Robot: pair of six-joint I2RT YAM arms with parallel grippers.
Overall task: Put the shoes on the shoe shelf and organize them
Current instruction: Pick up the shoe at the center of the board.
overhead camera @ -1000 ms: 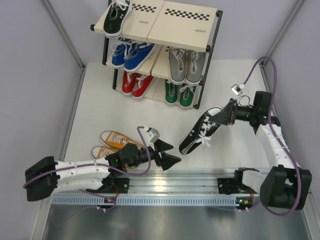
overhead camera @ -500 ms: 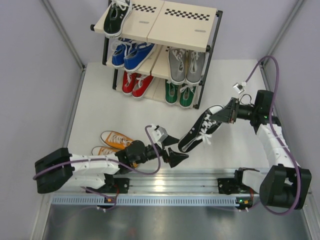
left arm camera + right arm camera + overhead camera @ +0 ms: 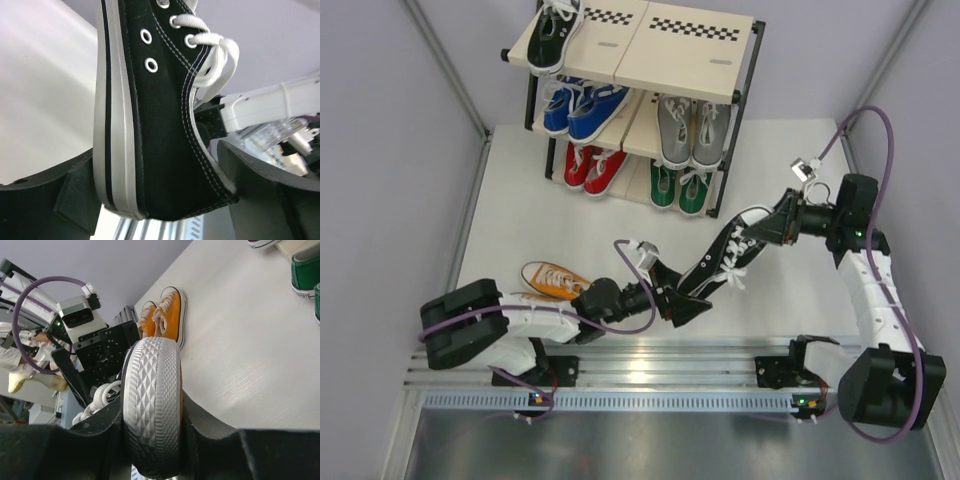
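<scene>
A black shoe (image 3: 725,255) with white laces hangs tilted above the table, between both arms. My right gripper (image 3: 775,225) is shut on its toe end, and the ribbed sole (image 3: 152,405) is squeezed between the two fingers. My left gripper (image 3: 682,300) stands open with a finger on each side of the shoe's heel (image 3: 165,125); I see no firm pinch there. The shoe shelf (image 3: 650,45) stands at the back. It holds one black shoe (image 3: 552,30) on top, then blue (image 3: 582,105), grey (image 3: 690,130), red (image 3: 590,168) and green (image 3: 678,188) pairs.
An orange pair (image 3: 552,278) lies on the table beside the left arm, also seen as orange shoes (image 3: 167,315) in the right wrist view. The metal rail (image 3: 650,360) with both arm bases runs along the near edge. Walls close in both sides.
My left arm has swung right and forward until its open jaws straddle the black shoe's heel. The right gripper has shifted the shoe slightly up.
</scene>
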